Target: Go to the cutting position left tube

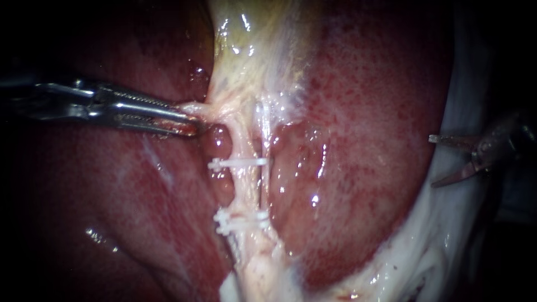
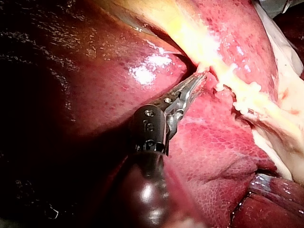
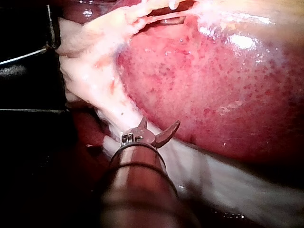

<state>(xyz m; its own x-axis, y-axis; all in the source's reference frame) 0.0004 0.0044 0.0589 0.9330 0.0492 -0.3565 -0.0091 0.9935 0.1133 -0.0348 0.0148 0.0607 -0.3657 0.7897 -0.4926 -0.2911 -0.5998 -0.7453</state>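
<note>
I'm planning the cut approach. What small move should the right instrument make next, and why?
Probably ease the right instrument across the liver toward the tube between the upper clip and lower clip: its open blades sit far off at the liver's edge, while the left instrument holds the tissue taut.

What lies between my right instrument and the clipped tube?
In the endoscope view, liver, its pale edge tissue and a second, thinner tube lie between the right instrument and the clipped tube.
</note>
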